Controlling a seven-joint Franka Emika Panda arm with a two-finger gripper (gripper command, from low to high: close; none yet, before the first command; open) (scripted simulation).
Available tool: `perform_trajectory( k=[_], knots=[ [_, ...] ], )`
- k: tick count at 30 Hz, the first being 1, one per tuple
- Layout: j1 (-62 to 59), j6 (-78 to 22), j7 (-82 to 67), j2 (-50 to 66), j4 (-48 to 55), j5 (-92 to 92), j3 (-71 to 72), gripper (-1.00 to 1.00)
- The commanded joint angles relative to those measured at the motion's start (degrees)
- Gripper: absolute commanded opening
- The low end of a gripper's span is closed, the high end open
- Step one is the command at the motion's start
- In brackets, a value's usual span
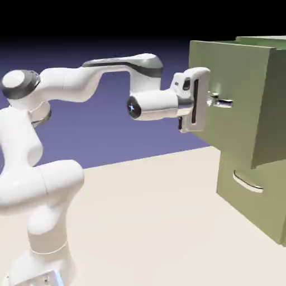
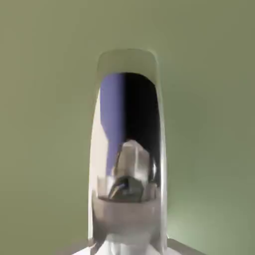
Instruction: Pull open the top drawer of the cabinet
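The olive-green cabinet [image 1: 267, 196] stands at the exterior view's right. Its top drawer [image 1: 230, 66] juts well out of the body toward the arm. My gripper [image 1: 214, 100] is pressed up to the flat drawer front, shut on the small straight silver bar handle [image 1: 224, 103]. In the hand view that shiny handle [image 2: 128, 149] fills the middle, upright and mirror-like, against the green drawer front [image 2: 45, 124]. It hides my fingertips.
Below the top drawer, the lower drawer sits flush with its curved silver handle [image 1: 247, 183]. The beige table [image 1: 151, 223] stretches between the robot's base [image 1: 44, 262] and the cabinet.
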Motion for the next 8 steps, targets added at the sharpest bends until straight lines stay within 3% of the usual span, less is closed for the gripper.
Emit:
perform_trajectory(
  k=[1,5,8],
  knots=[
    [2.1,0.0,0.3,0.9,-1.9,-0.8,-1.4,-1.0],
    [8.8,-0.2,3.3,6.3,-8.8,-4.0,-6.2,-1.0],
    [3.8,-4.5,9.5,12.4,-8.6,-3.2,-4.2,-1.0]
  ],
)
